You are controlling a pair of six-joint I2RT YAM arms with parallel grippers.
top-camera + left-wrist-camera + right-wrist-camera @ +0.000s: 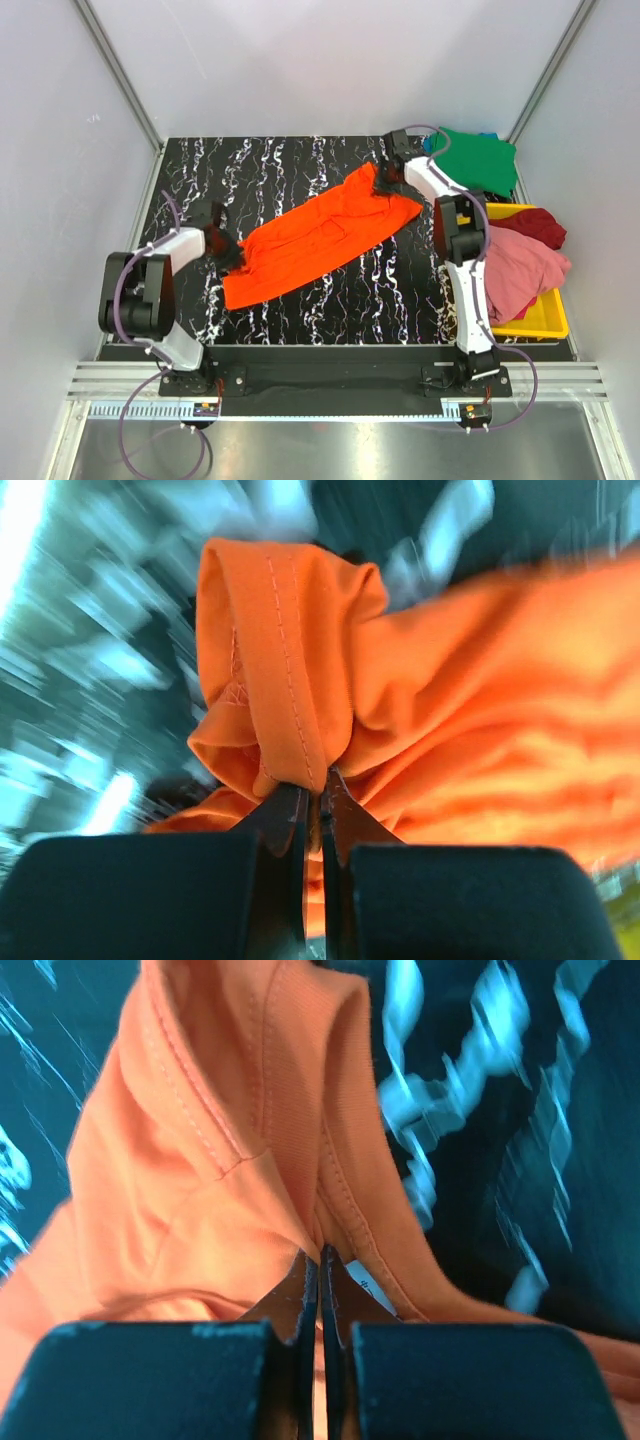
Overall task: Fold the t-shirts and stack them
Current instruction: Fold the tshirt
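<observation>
White sewn-in tag (pixel 362 1278) sat at the neck seam of the bright orange cotton t-shirt (pixel 325 235); its print was too small and blurred to read. The shirt lay stretched diagonally across the black, white-veined marble-look tabletop (pixel 300 165).

Left gripper (pixel 318 800) was clenched on a bunched, stitched hem at the near-left end. Right gripper (pixel 318 1265) was pinched on the ribbed collar at the far-right end (tag just beside its fingertips). The background was smeared in both wrist views.

A green t-shirt (pixel 475 160) lay in the far right corner, partly behind the right arm. A pink t-shirt (pixel 525 270) and a dark red t-shirt (pixel 540 225) were heaped in the yellow plastic tray (pixel 545 318), covering most of it.
</observation>
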